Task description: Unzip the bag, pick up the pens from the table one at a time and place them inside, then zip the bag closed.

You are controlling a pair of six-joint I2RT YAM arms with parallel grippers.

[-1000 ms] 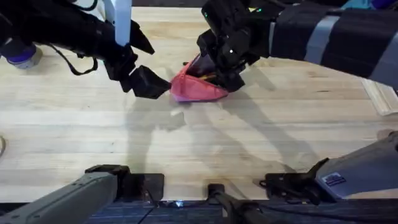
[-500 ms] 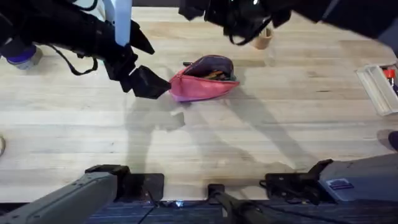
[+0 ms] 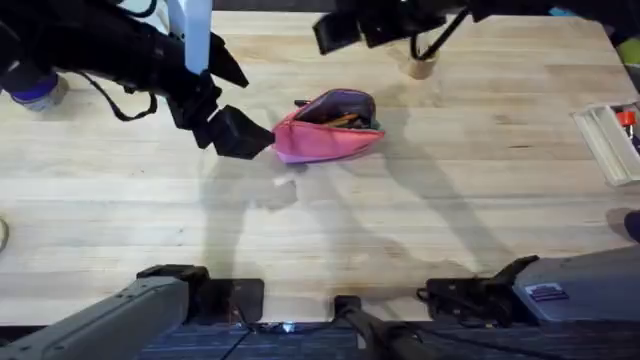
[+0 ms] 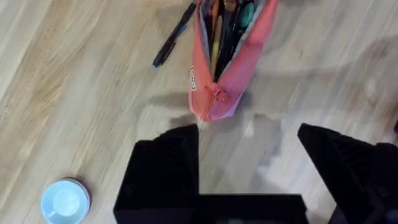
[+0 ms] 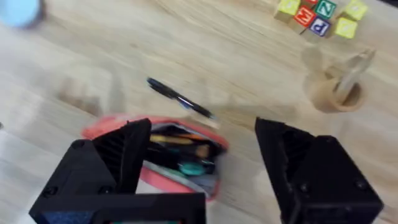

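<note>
Sitting on a big butcher-block table (image 3: 330,240), light wood with long plank strips and visible grain, is the whole setup. Pretty bare surface overall, with soft arm shadows across the middle.

Main thing is the bag (image 3: 330,128), a pink soft fabric pouch, elongated and kind of squashed oval, lying near the far middle of the table. Its zipper is open, so the mouth gapes and you can see a jumble of pens and pencils inside, some orange and teal bits. One slim dark pen (image 4: 174,35) lies flat on the wood just beside the bag, on its far side, not quite touching as far as I can tell.

The left gripper (image 3: 232,125) sits right by the bag's left end, black blocky fingers spread apart with nothing between them. The right gripper (image 5: 202,165) is up above the far edge of the bag, fingers also wide apart and empty.

Other stuff around: a small wooden cup (image 5: 336,92) off to the right of the bag, a cluster of coloured letter blocks (image 5: 317,15), a round light-blue lid thing (image 4: 64,200), and a clear plastic box (image 3: 610,140) at the table's right edge.
</note>
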